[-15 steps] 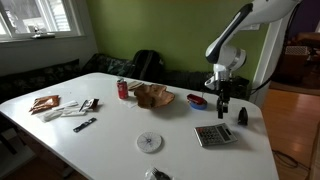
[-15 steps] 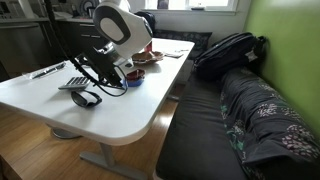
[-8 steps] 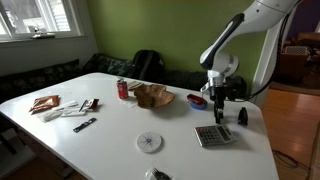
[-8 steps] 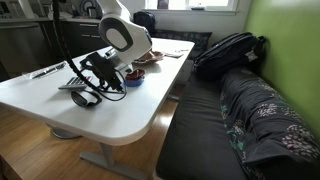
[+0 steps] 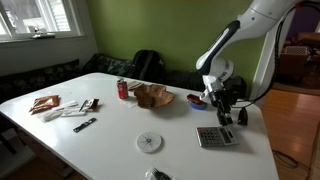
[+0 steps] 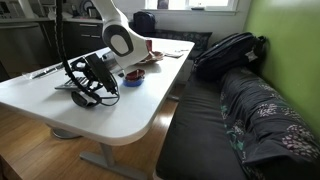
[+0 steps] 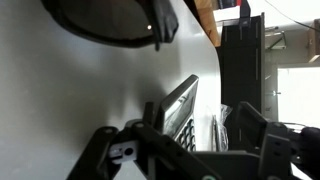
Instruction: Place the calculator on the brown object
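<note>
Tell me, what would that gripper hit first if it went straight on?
Probably the calculator: the gripper points mostly sideways and slightly down, close to it, and the wrist view shows it straight ahead. Exact depth is unclear.

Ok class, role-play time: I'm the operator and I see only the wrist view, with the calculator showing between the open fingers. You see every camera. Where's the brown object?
Observer: The brown object sits toward the middle of the white table, right beside a red can.
Operator: Does anything lie between it and the calculator?
Observer: Yes, a small blue item lies on the table between the calculator and the brown object.
Operator: Is the calculator lifted yet?
Observer: No. In an exterior view it lies flat on the table, with the fingers just above it.
</note>
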{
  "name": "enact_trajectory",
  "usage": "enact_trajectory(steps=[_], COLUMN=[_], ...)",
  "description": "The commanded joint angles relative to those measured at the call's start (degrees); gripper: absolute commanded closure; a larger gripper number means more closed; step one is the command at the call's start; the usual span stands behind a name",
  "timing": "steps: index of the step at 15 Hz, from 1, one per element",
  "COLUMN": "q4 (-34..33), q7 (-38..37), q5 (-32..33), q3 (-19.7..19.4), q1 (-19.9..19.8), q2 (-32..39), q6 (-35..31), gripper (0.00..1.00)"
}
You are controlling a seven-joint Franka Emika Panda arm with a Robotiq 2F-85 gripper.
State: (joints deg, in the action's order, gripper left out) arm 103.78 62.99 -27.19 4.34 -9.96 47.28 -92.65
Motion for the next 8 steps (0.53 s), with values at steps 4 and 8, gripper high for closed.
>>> enact_trajectory(steps=[4, 8], q4=[-3.08, -3.55], q7=[0.15, 0.73], q5=[0.89, 0.05], q3=[1.21, 1.62], q1=[-0.46, -0.96], q2=[2.97, 3.35], q6=[-0.43, -1.69], gripper=[0.61, 0.86])
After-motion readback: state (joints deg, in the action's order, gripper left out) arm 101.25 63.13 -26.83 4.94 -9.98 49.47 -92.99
